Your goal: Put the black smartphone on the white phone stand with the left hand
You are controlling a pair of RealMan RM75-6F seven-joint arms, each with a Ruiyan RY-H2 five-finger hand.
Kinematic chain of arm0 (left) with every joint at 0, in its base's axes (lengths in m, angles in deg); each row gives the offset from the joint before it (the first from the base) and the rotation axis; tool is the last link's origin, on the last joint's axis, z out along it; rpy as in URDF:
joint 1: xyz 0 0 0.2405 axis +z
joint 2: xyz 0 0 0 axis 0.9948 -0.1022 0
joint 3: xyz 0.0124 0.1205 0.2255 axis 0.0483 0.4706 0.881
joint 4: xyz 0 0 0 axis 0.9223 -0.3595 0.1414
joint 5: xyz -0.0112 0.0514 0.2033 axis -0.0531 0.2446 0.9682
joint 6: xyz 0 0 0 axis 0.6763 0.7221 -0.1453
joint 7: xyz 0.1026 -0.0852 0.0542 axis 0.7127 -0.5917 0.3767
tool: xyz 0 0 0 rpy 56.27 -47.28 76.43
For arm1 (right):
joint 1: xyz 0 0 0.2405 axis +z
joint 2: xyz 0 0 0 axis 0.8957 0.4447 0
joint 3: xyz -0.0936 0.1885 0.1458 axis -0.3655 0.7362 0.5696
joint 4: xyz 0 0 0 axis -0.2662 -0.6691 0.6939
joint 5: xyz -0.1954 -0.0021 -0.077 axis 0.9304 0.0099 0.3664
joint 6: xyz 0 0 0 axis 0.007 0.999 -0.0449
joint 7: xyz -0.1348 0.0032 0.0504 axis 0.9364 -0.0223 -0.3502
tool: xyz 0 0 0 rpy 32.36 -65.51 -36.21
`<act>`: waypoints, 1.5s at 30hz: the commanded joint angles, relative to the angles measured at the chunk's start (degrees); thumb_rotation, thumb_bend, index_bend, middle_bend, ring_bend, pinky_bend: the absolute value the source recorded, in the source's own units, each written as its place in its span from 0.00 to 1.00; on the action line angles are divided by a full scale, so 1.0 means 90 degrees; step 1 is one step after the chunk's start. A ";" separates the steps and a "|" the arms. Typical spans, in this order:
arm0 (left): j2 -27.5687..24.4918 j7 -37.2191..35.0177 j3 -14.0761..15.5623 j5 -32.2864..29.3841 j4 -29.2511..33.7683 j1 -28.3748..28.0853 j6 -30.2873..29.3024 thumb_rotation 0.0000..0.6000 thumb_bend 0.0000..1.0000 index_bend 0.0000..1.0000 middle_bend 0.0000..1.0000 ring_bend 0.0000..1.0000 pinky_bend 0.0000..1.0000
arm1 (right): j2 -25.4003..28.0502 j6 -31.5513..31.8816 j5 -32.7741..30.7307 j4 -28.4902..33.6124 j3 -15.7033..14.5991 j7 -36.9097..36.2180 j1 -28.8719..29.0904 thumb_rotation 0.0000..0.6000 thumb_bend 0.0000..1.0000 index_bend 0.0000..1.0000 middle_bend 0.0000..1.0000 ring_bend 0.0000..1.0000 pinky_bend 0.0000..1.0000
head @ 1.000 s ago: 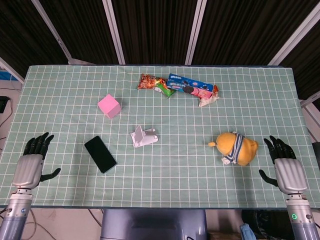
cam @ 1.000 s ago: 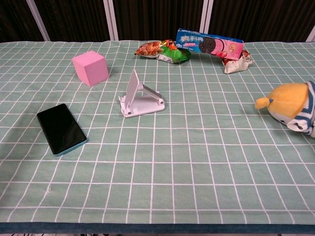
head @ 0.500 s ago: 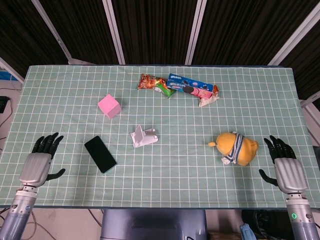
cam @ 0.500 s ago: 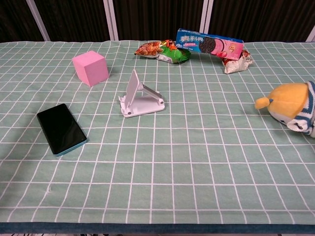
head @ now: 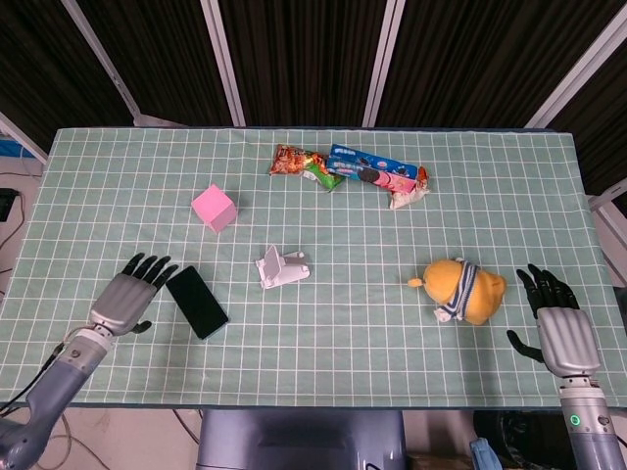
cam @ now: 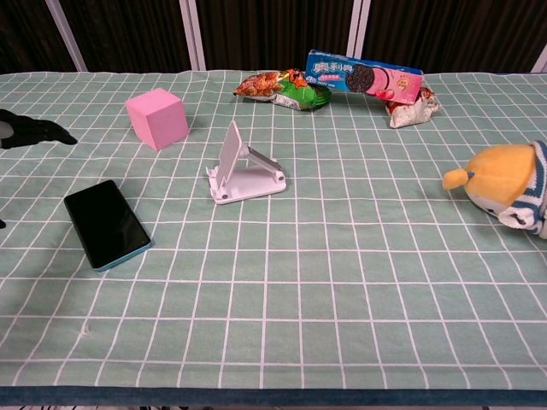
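Note:
The black smartphone (head: 196,301) (cam: 106,222) lies flat, screen up, on the green checked cloth, left of the white phone stand (head: 282,267) (cam: 243,167), which stands unoccupied. My left hand (head: 129,293) hovers just left of the phone with its fingers spread and nothing in it; only dark fingertips (cam: 34,131) show at the chest view's left edge. My right hand (head: 556,321) hovers open near the table's right front corner.
A pink cube (head: 214,208) (cam: 157,118) sits behind the phone. Snack packets (head: 350,168) (cam: 363,79) lie at the back. A yellow plush toy (head: 462,289) (cam: 506,184) lies at the right, close to my right hand.
My left hand has moved right and forward from the table's left edge to just beside the phone. The phone, the stand and my right hand have not moved.

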 commanded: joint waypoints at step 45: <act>0.0916 0.0683 0.0644 -0.1199 -0.0764 -0.1701 0.0946 1.00 0.13 0.21 0.19 0.00 0.00 | 0.0017 -0.0012 -0.0031 0.0015 -0.0003 -0.0055 0.0011 1.00 0.37 0.00 0.00 0.00 0.14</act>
